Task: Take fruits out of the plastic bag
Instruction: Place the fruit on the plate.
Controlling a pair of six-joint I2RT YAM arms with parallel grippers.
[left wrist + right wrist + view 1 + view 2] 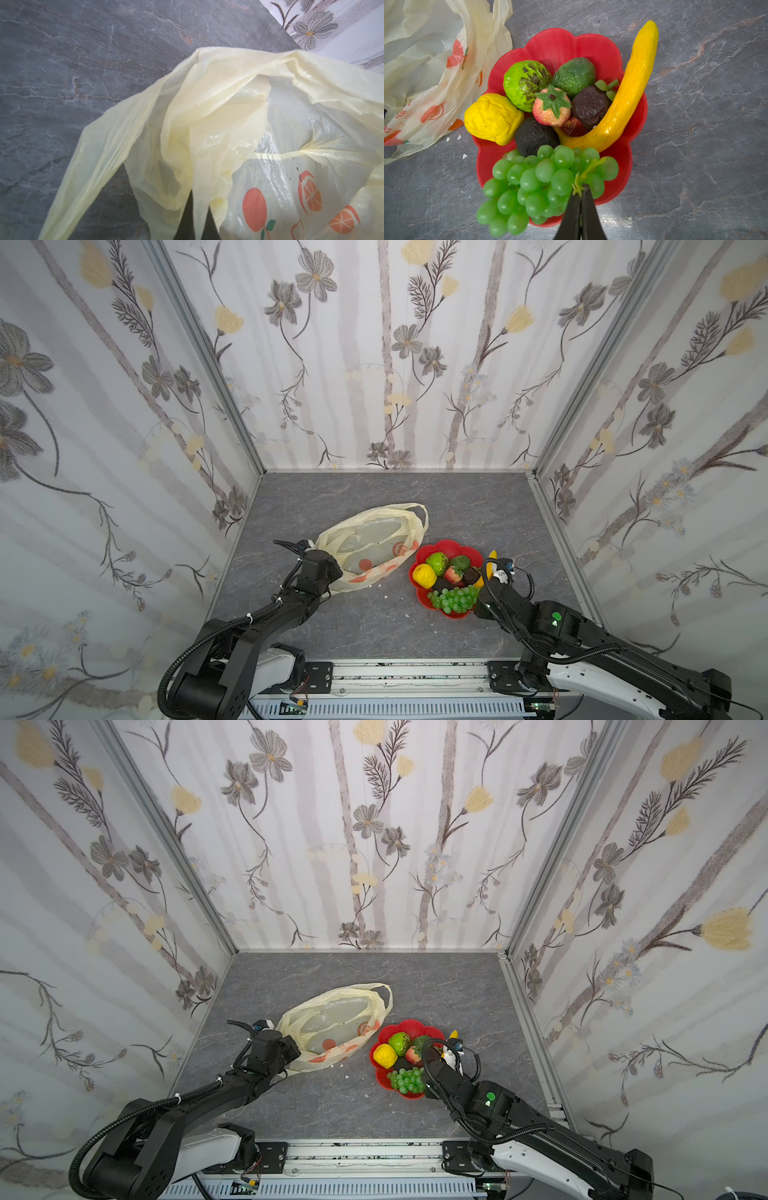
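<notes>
Top views first. The plastic bag (374, 543) lies slumped about mid-desk (374, 635), with its handle loops toward 1 o'clock and its printed bottom toward 5. The red plate (449, 545) sits just beside it at 3 o'clock. Every fruit you can see is piled on that plate. The lemon (424, 576) is at the plate's 9 o'clock and the banana (492, 558) runs along its 3 o'clock side. The grape bunch (453, 599) is at 6 o'clock, spilling over the rim. Your left arm (291, 601) reaches in at the bag's 8 o'clock corner, and your right arm (511, 601) comes in at the plate's 4 o'clock.

Left wrist view: the left jaws are clenched with a fold of the bag's thin film pinched between them. You can see through the film, and there's no fruit shape inside, only the orange print (254, 209).

Right wrist view: the right jaws are clamped on the stem of the grape bunch. Part of the bunch hangs past the plate rim, in front of the strawberry (552, 110), the green citrus (525, 83) and the rest.

So I'd say you're on the last step, setting down the final fruit. For the next move, carry the bunch a bit toward the plate's middle before you release it. It's lumpy and sitting on the rim, so it could tip off onto the desk. After that, let go of the bag.
</notes>
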